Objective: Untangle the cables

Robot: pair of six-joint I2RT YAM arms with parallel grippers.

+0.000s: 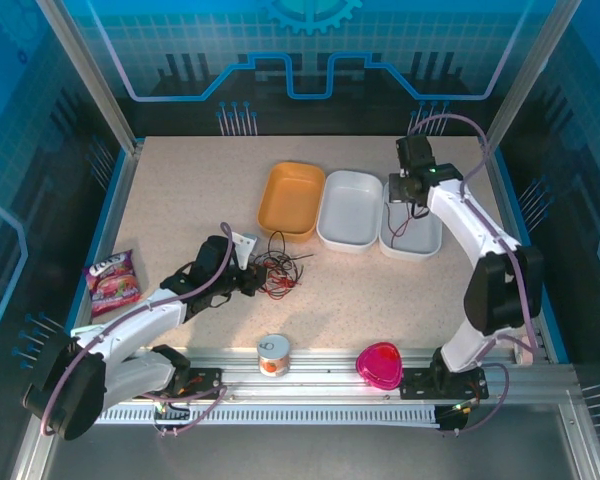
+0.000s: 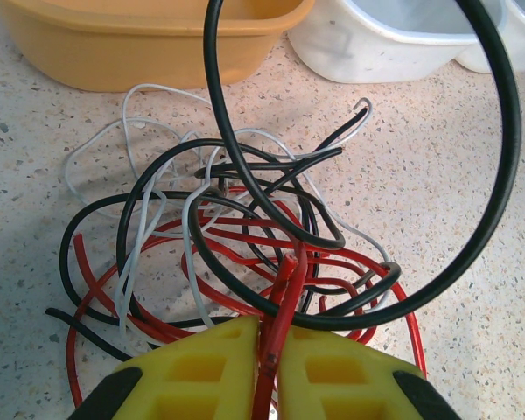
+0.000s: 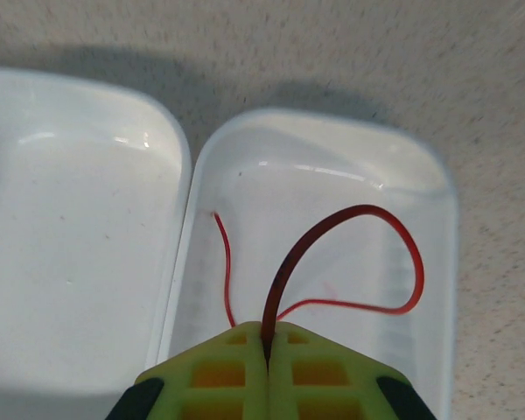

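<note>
Tabletop (image 1: 180, 200): left tray (image 1: 291, 198), middle tray (image 1: 350, 208) and right tray (image 1: 425, 240) side by side at 12 o'clock. Cable tangle (image 1: 280, 272) on centre, at 6 o'clock of left tray. Left end effector (image 1: 248, 282) at its 8 o'clock edge, one strand between the pads. Right end effector (image 1: 405, 195) over right tray; lone cable (image 3: 367, 254) loops inside it. Snack bag (image 1: 113, 281) at 9 o'clock, round tin (image 1: 272, 354) at 6, heart-shaped box (image 1: 380, 364) at 5.

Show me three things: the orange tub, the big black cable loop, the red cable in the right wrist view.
orange tub (image 1: 291, 200): top external view, on its bare floor.
black cable (image 2: 511, 140): left wrist view, on the right of its big loop.
red cable (image 3: 363, 209): right wrist view, on the top of its arch.
</note>
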